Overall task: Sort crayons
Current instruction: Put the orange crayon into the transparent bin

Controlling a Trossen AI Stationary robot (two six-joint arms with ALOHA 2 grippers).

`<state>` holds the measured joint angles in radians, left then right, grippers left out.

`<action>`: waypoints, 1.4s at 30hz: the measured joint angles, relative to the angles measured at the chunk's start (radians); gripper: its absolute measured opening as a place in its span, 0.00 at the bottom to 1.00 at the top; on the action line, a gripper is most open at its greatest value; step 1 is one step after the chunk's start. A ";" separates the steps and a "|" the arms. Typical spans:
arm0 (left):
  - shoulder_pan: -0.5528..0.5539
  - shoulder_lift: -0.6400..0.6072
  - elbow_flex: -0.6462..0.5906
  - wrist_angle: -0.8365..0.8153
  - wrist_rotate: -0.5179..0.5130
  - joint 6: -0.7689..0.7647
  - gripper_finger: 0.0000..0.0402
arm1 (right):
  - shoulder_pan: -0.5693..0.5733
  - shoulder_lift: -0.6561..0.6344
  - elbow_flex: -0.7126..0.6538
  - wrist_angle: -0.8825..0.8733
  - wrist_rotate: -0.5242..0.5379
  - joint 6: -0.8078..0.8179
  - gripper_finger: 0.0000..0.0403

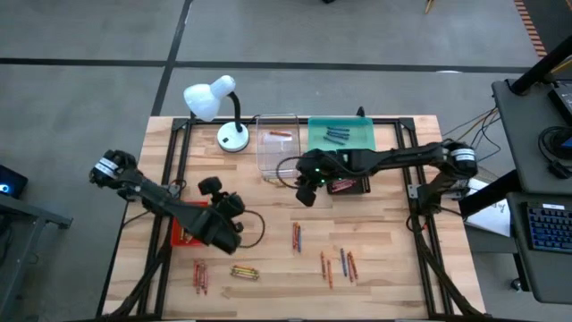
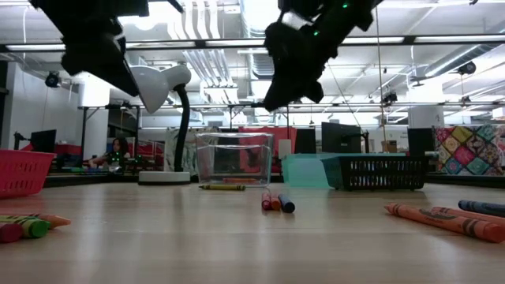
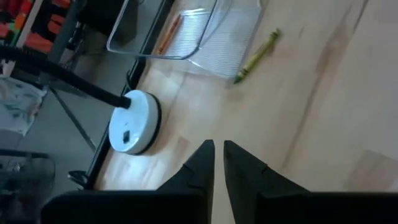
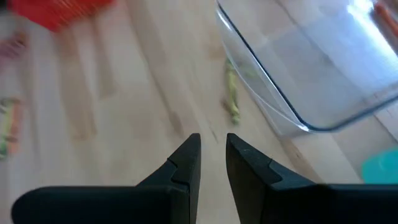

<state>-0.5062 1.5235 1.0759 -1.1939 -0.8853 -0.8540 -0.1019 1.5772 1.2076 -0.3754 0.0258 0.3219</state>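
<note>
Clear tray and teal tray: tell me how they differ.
The clear tray is see-through; the teal tray is opaque.
The clear tray holds one orange crayon; the teal tray holds several blue crayons.
The clear tray sits next to the lamp; the teal tray lies on its other side, farther from the lamp.
Both stand side by side at the table's far edge.

Crayons (image 2: 277,203) before clear tray (image 2: 234,160)

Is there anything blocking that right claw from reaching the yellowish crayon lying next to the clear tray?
Nothing visible does. The right gripper hangs above bare wood, and the yellow-green crayon lies just ahead beside the clear tray.
</note>
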 joint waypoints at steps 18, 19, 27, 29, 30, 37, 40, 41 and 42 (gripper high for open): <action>0.073 -0.241 -0.421 1.085 0.362 0.543 0.00 | 0.024 0.234 0.209 -0.364 -0.061 -0.017 0.16; 0.074 -0.241 -0.433 1.101 0.361 0.543 0.00 | 0.031 0.234 0.209 -0.376 -0.062 -0.014 0.16; 0.076 -0.206 -0.433 1.122 0.309 0.559 0.00 | 0.124 0.232 0.209 -0.532 -0.066 -0.079 0.16; 0.076 -0.199 -0.415 1.123 0.307 0.598 0.00 | 0.158 0.230 0.209 -0.592 -0.089 -0.092 0.16; 0.076 -0.194 -0.407 1.122 0.303 0.618 0.00 | 0.176 0.230 0.209 -0.618 -0.099 -0.091 0.16; 0.076 -0.187 -0.366 1.120 0.294 0.683 0.00 | 0.288 0.230 0.209 -0.757 -0.167 0.243 0.16; 0.076 -0.186 -0.370 1.124 0.294 0.680 0.00 | 0.348 0.228 0.209 -0.799 -0.193 0.364 0.16; 0.076 -0.186 -0.372 1.123 0.293 0.678 0.00 | 0.368 0.228 0.208 -0.808 -0.195 0.386 0.16; 0.076 -0.186 -0.372 1.123 0.293 0.677 0.00 | 0.387 0.227 0.206 -0.812 -0.198 0.404 0.16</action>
<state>-0.4301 1.3376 0.7037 -0.0708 -0.5919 -0.1772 0.2851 1.8043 1.4138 -1.1879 -0.1724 0.7256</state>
